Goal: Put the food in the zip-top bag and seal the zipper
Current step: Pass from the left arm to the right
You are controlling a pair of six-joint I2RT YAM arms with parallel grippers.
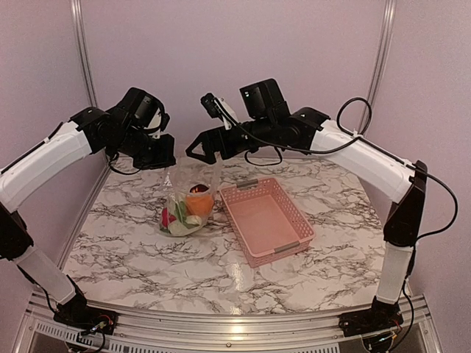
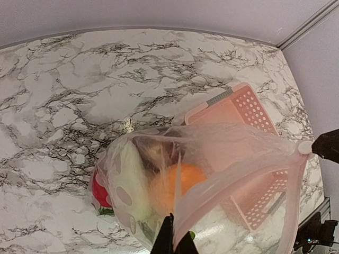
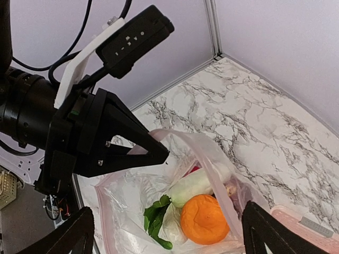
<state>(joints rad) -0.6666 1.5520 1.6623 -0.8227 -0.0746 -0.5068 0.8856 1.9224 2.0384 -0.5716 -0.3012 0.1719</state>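
Note:
The clear zip-top bag (image 1: 184,213) rests on the marble table, its mouth held up and open. Inside are an orange ball (image 3: 212,219), a pale whitish-green vegetable (image 3: 198,182) with green leaves, and a red piece (image 2: 100,190). My left gripper (image 2: 174,235) is shut on the bag's mouth edge, and it also shows in the top view (image 1: 165,163) and the right wrist view (image 3: 161,153). My right gripper (image 3: 168,210) is open wide above the bag's mouth (image 1: 204,156). One of its fingertips (image 2: 324,145) touches the far end of the bag's rim (image 2: 304,147).
The pink slatted basket (image 1: 254,184) stands to the right of the bag with nothing in it. It also shows in the left wrist view (image 2: 249,106). Pale walls and metal posts close the back and sides of the table.

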